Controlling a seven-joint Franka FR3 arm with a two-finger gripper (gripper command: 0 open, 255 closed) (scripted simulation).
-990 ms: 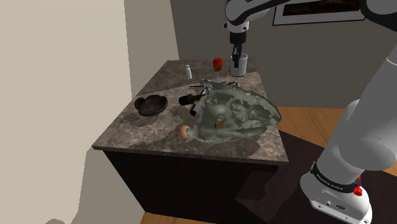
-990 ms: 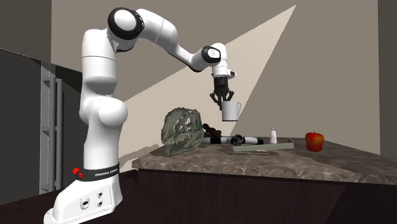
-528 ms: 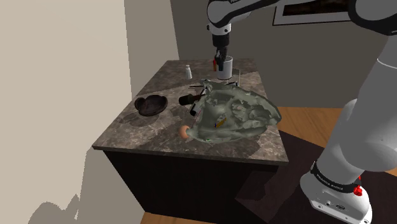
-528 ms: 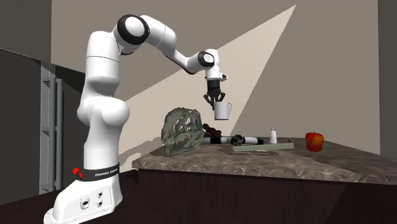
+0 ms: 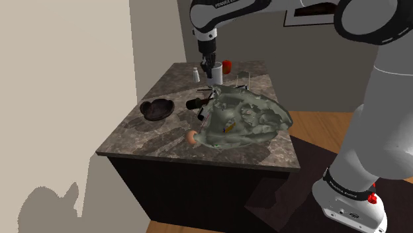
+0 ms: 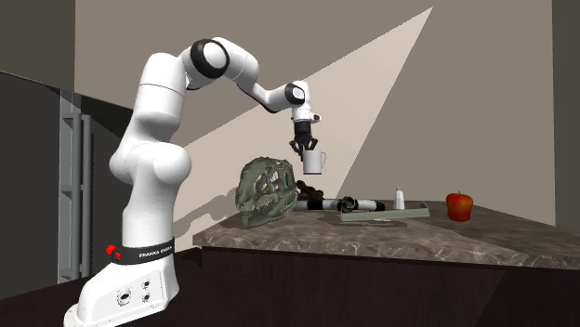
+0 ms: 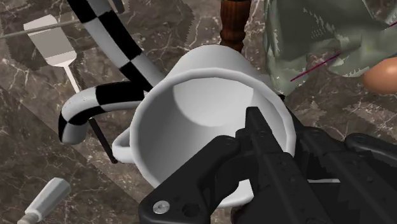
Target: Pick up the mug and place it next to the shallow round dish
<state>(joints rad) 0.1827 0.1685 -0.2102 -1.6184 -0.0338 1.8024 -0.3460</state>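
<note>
The black pincer (image 5: 212, 64) holds the white mug (image 5: 216, 74) by its wall. In the wrist view one finger (image 7: 254, 127) is inside the mug (image 7: 203, 108) and the other is outside, so the wall is clasped between them and the handle is free. The mug hangs upright in the air above the dark marbled counter (image 5: 145, 136).

In the shoulder view the mug is in the upper middle of the frame, with a small white shaker (image 5: 196, 75) on its left and a red apple (image 5: 227, 66) on its right. In the second exterior view the pincer (image 6: 302, 146) and the mug (image 6: 314, 162) are in the centre of the frame, above the counter (image 6: 446, 240) and just up and to the right of a green crumpled heap (image 6: 267, 190).

The shallow round dish (image 5: 157, 109), dark in colour, lies at the left centre of the shoulder view, near the counter's left edge and well apart from the mug.

Beyond the mug, the wrist view shows a curved thing with a black-and-white check pattern (image 7: 95, 102) and a grey spatula (image 7: 54, 41) on the counter.
</note>
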